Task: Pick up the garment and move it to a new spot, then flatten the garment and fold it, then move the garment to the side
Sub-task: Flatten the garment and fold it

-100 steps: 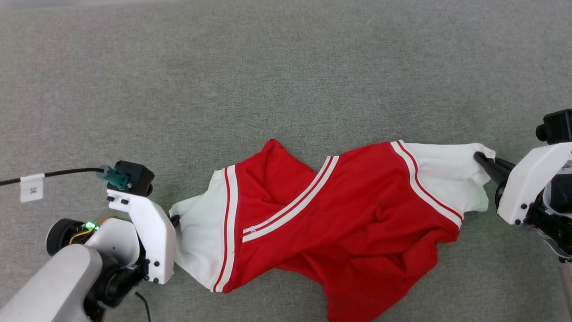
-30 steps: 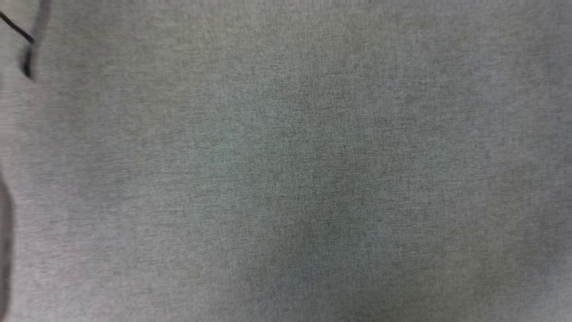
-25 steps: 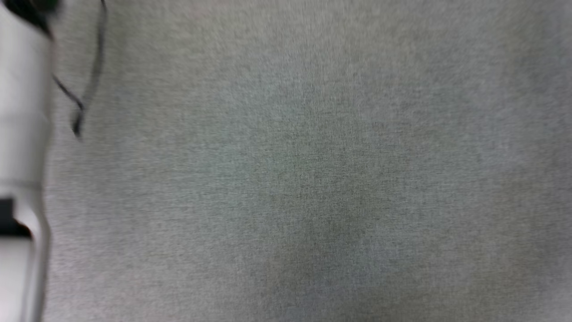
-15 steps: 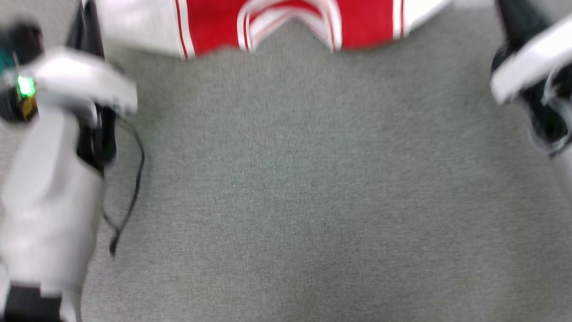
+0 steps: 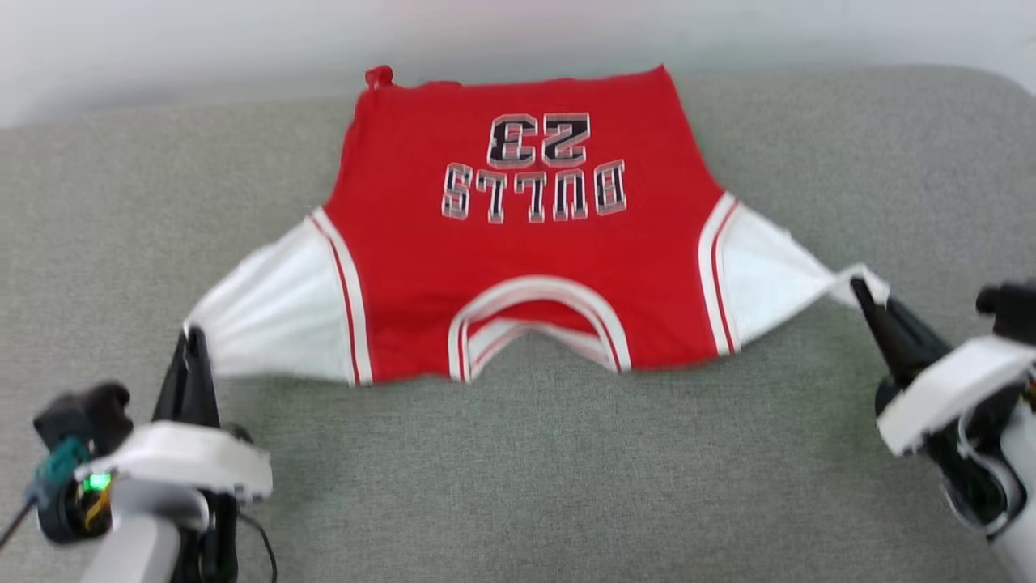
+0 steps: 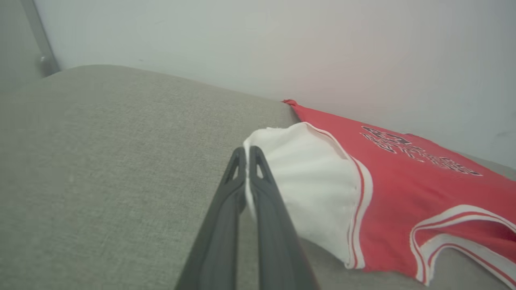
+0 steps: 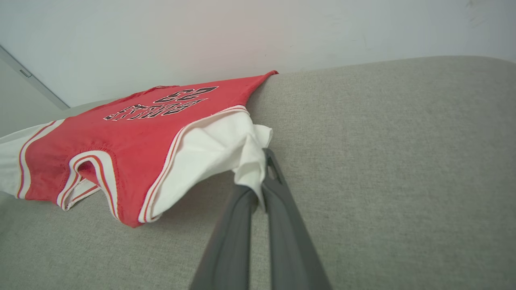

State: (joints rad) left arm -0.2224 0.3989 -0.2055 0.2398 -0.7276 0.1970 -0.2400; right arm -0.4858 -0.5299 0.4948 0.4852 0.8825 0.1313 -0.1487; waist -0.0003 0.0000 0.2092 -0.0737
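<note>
The shirt (image 5: 526, 267) lies print-up on the grey worktop (image 5: 518, 486), hem by the wall (image 5: 162, 48), collar away from it, pulled taut sleeve to sleeve along that wall, the left jaws pinching one white sleeve tip, the right jaws the other.

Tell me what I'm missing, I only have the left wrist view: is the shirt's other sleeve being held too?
Observer: Yes. The right gripper is shut on the tip of the other white sleeve, which is drawn out to a point.
Operator: Is the body smooth all the way across?
Observer: In the head view the garment is spread over the grey cushion, with no big fold across the red body.
Operator: What does the print say? It's too slanted here.
Observer: The print reads BULLS 23, upside down to the head camera, with the collar nearest the robot.
</note>
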